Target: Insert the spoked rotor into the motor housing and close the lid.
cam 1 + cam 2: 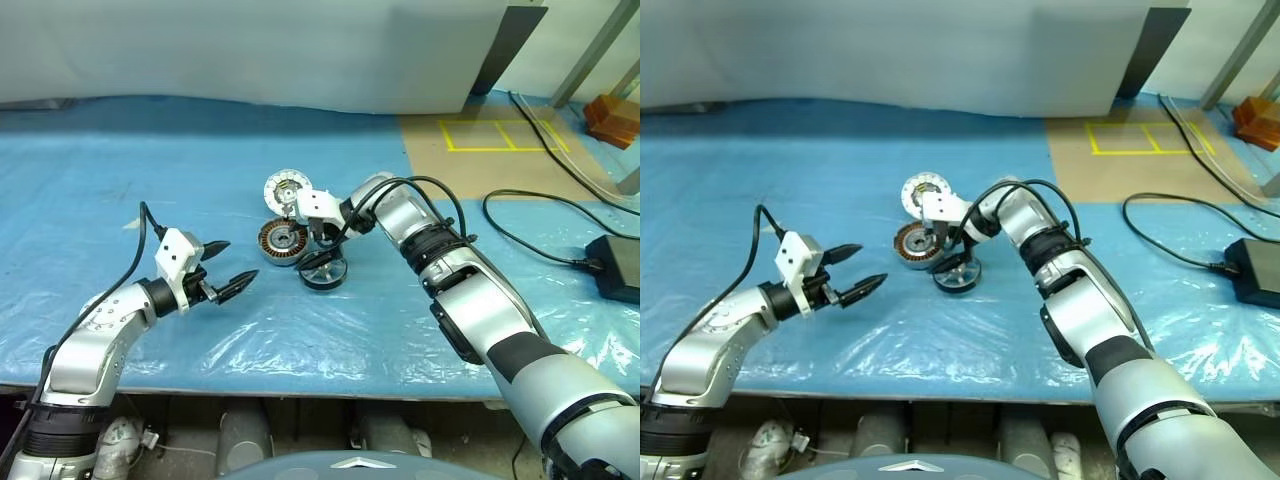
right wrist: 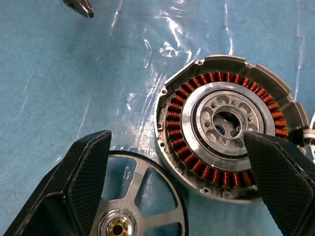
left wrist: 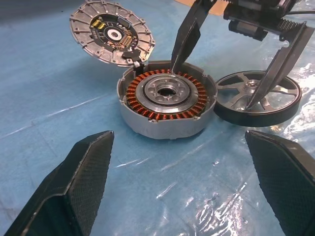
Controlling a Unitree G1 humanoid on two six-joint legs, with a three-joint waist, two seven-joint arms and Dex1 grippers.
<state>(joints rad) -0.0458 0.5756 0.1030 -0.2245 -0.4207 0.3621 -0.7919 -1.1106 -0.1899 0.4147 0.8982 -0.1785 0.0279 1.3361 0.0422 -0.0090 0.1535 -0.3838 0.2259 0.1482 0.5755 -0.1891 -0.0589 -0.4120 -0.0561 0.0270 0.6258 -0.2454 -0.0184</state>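
Observation:
The motor housing point(image 3: 166, 101), a grey shell with copper windings, lies open side up on the blue sheet. The lid point(image 3: 110, 32) leans just behind it with its holed face toward me, its edge meeting the housing's rim. The dark spoked rotor point(image 3: 258, 98) lies close beside the housing on the other side. My right gripper point(image 3: 212, 86) hangs open above them. One of its fingertips point(image 3: 189, 37) is at the housing's far rim, and the other is over the rotor's spokes. It holds nothing. My left gripper point(image 1: 238, 262) stands open and empty a short way left of the housing, pointing at it.
A black cable point(image 1: 530, 235) and a power brick point(image 1: 612, 265) lie at the right of the table. Yellow tape point(image 1: 500, 135) marks the brown patch of the table top behind. The table's front edge point(image 1: 300, 392) runs close below the arms.

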